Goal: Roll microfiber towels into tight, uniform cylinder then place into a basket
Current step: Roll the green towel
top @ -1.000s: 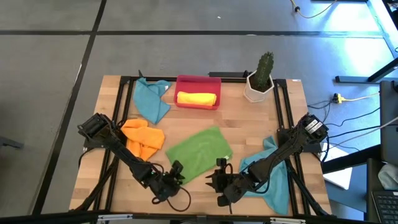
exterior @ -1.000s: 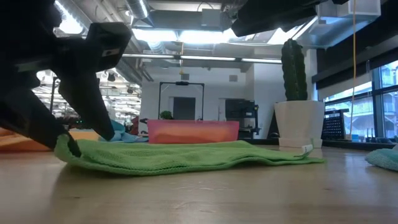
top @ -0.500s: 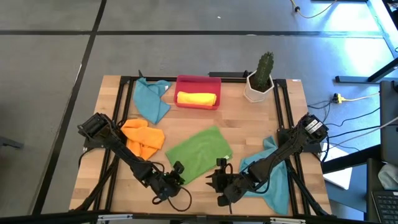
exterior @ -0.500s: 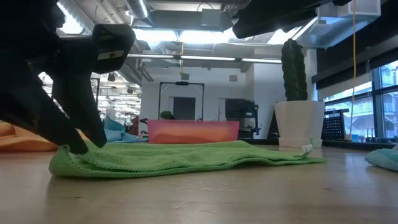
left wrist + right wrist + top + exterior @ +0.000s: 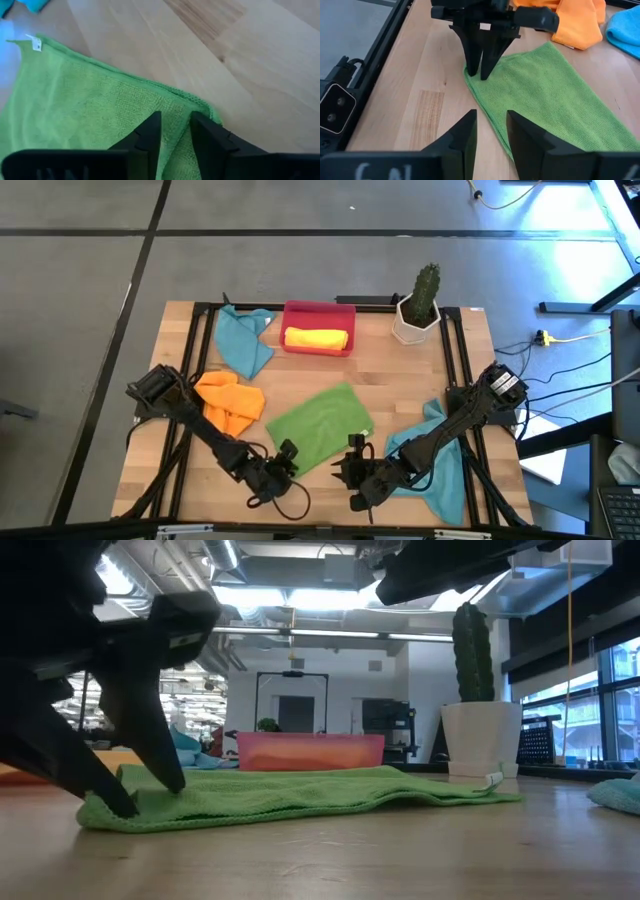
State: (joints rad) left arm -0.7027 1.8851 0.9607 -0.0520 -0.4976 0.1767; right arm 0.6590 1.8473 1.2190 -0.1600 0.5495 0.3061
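I count five towels on my table [image 5: 400,380]: one green [image 5: 318,425] spread flat, one orange [image 5: 230,402] bunched up, two teal ones, the first [image 5: 243,340] at the far left and the second [image 5: 430,470] near my right arm, and one yellow [image 5: 316,338] rolled into a cylinder. There is one red basket [image 5: 318,313], holding that single yellow roll. One cactus [image 5: 427,285] stands in one white pot [image 5: 413,325]. I have two arms, so two end effectors: left [image 5: 284,460], right [image 5: 350,465].
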